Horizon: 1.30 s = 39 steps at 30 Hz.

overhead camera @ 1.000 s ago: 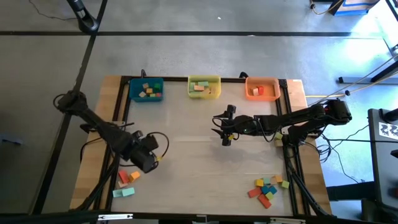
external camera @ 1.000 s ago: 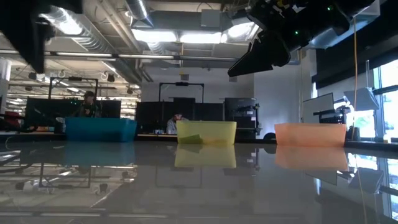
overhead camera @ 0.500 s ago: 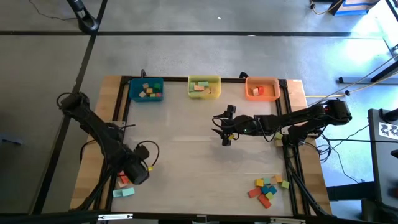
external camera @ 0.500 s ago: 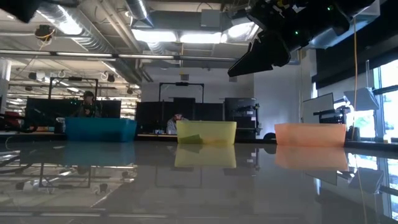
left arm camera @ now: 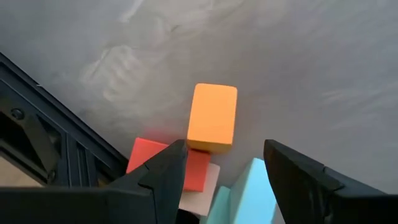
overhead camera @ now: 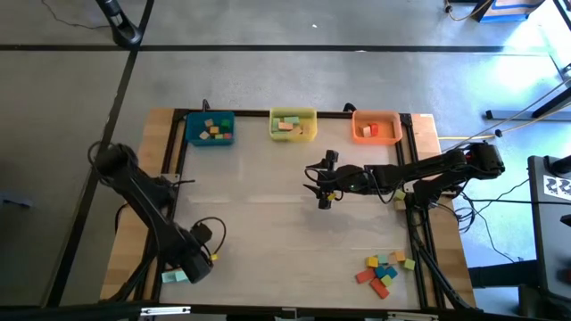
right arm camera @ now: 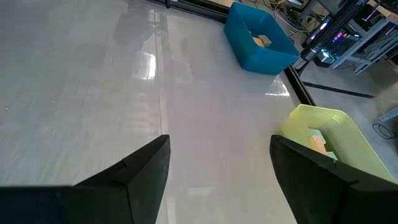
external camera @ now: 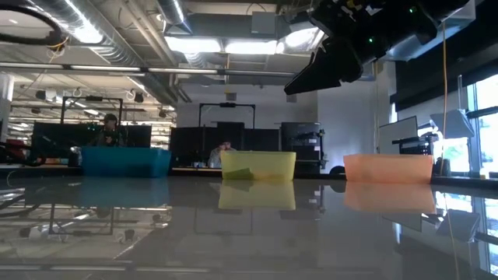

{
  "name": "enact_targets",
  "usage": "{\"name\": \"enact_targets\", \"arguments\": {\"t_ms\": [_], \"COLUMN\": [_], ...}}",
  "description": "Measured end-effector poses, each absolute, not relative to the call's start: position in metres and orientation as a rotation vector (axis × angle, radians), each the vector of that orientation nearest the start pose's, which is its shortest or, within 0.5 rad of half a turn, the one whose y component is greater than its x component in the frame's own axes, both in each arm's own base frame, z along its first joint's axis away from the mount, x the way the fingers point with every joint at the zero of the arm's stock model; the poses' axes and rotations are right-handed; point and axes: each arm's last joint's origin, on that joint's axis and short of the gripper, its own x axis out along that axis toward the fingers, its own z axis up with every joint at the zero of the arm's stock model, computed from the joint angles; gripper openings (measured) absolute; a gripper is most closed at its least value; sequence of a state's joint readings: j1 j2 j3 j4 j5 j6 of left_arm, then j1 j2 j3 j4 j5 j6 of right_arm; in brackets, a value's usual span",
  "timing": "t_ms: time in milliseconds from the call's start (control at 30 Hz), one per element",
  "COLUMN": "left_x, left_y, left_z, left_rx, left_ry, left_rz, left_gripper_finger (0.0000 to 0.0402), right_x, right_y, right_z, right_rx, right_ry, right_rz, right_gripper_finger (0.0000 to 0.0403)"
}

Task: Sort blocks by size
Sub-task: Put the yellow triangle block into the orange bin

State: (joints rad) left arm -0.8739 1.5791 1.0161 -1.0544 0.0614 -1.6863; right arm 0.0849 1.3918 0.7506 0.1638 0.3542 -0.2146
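I have the left gripper [left arm camera: 224, 171] hanging spread and empty over a small cluster of blocks at the near-left corner of the pale wooden tabletop [overhead camera: 268, 223]: an orange rectangular brick [left arm camera: 212, 118] lies just ahead of its fingers, a red flat block [left arm camera: 165, 165] touching that brick on one side, a pale teal block [left arm camera: 252, 190] beside it under the other finger. The right gripper [overhead camera: 325, 198] waits open and empty above the middle of the tabletop, the yellow plastic bin [overhead camera: 293, 124] ahead of it, the blue plastic bin [overhead camera: 210, 128] and orange plastic bin [overhead camera: 376, 126] to either side along the far edge. All three bins already hold a few blocks, so I judge the sorting well begun but far from finished: a second heap of mixed blocks [overhead camera: 384, 270] lies well apart at the near-right corner, untouched. The surface is smooth and glossy, mirroring the bins. Beyond it stretches an open workshop with exposed ceiling ducts [external camera: 117, 31], strip lights and desks with dark monitors [external camera: 226, 144].
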Motion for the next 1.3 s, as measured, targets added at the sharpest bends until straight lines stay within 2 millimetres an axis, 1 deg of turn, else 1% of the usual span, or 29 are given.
{"name": "enact_targets", "arguments": {"t_ms": [167,267,400,567,700,800,1033,1300], "left_x": [0.159,0.155,0.148,0.144,0.143,0.142,0.142,0.142], "left_y": [-0.201,-0.202,-0.198,-0.192,-0.190,-0.190,-0.189,-0.188], "left_z": [0.176,0.166,0.156,0.149,0.144,0.140,0.138,0.139], "left_rx": [-0.592,-0.610,-0.589,-0.540,-0.535,-0.547,-0.543,-0.540], "left_ry": [1.563,1.558,1.564,1.579,1.581,1.577,1.579,1.579], "left_rz": [0.660,0.641,0.665,0.663,0.634,0.606,0.602,0.579], "left_gripper_finger": [0.0201,0.0201,0.0201,0.0201,0.0199,0.0184,0.0119,0.0121], "right_x": [0.290,0.290,0.290,0.290,0.290,0.290,0.290,0.290], "right_y": [0.016,0.016,0.016,0.016,0.016,0.016,0.016,0.016], "right_z": [0.221,0.221,0.221,0.221,0.222,0.222,0.222,0.222], "right_rx": [-0.304,-0.301,-0.300,-0.300,-0.299,-0.299,-0.299,-0.300], "right_ry": [0.492,0.491,0.491,0.490,0.483,0.483,0.484,0.484], "right_rz": [-0.175,-0.159,-0.155,-0.156,-0.157,-0.157,-0.158,-0.159], "right_gripper_finger": [0.0276,0.0276,0.0276,0.0276,0.0276,0.0276,0.0276,0.0276]}}
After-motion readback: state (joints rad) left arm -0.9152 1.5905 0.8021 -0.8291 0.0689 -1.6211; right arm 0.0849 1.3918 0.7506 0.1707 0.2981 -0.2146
